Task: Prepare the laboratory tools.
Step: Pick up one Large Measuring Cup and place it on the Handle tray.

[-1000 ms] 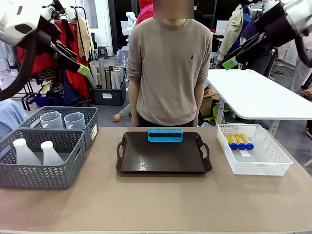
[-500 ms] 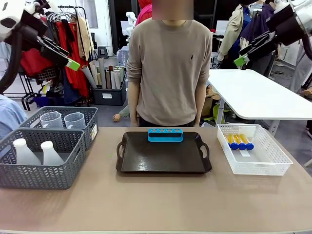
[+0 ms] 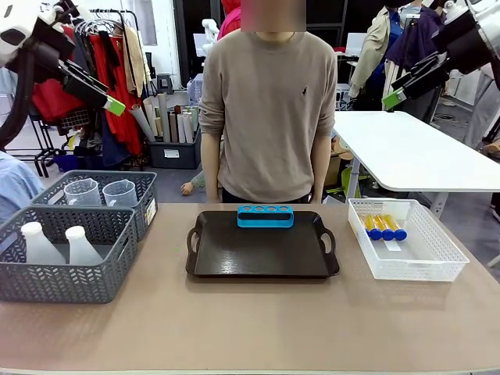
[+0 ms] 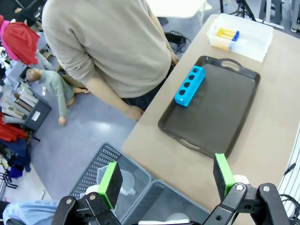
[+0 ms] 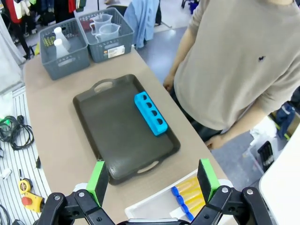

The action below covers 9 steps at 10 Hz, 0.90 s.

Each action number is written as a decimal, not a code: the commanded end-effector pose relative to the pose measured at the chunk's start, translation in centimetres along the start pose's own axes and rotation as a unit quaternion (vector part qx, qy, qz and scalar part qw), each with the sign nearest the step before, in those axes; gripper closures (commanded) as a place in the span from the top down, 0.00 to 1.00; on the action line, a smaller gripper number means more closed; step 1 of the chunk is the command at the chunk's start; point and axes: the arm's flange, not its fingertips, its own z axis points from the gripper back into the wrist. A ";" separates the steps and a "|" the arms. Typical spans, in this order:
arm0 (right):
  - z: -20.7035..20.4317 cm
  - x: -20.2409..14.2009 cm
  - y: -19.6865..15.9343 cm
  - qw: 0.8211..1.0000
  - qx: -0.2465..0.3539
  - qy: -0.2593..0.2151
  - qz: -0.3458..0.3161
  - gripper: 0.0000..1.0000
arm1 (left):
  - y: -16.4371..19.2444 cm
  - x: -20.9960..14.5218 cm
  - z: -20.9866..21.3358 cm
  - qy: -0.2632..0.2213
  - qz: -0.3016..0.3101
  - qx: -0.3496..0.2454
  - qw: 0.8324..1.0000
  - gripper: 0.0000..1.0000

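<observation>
Tan bench [image 3: 250, 328], long edge toward the front camera. Behind it: red garments [image 3: 117, 137] on a rail at back left, white table [image 3: 414, 148] at back right, person [image 3: 269, 101] in a beige sweater standing at the far edge, arms down.

Mid-bench: dark tray [image 3: 262, 254] with a handle at each end. Blue four-hole rack [image 3: 266, 216] lying along the tray's far edge, just in front of the person.

Right of tray: white mesh basket [image 3: 437, 262]. Inside, three blue-capped tubes [image 3: 385, 227] of orange-yellow liquid, flat and side by side at the far-left corner, caps toward the near side.

Left of tray: two grey baskets, one behind the other. Near grey basket [image 3: 62, 281] with two white conical flasks [image 3: 39, 244], upright. Far grey basket [image 3: 144, 191] with two clear handled beakers [image 3: 82, 192], upright, side by side.

Left hand [image 4: 167, 176] high above the bench's left end, fingers wide apart, empty. Right hand [image 5: 152, 179] high above the right end, fingers also apart, empty. Both well apart from every tool.
</observation>
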 end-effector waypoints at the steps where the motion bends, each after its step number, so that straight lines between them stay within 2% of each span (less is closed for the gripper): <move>1: 0.1 0.2 -0.3 1.000 0.010 -0.011 0.004 1.00 | 0.5 0.0 0.3 -0.009 -0.007 -0.006 1.000 1.00; 3: -0.3 -0.2 -0.2 1.000 0.007 -0.007 0.000 1.00 | 0.4 -0.1 0.2 0.003 -0.008 0.003 1.000 1.00; 9: 0.0 0.0 0.0 1.000 0.001 0.002 0.000 1.00 | 0.1 0.0 0.1 0.001 0.000 0.002 1.000 1.00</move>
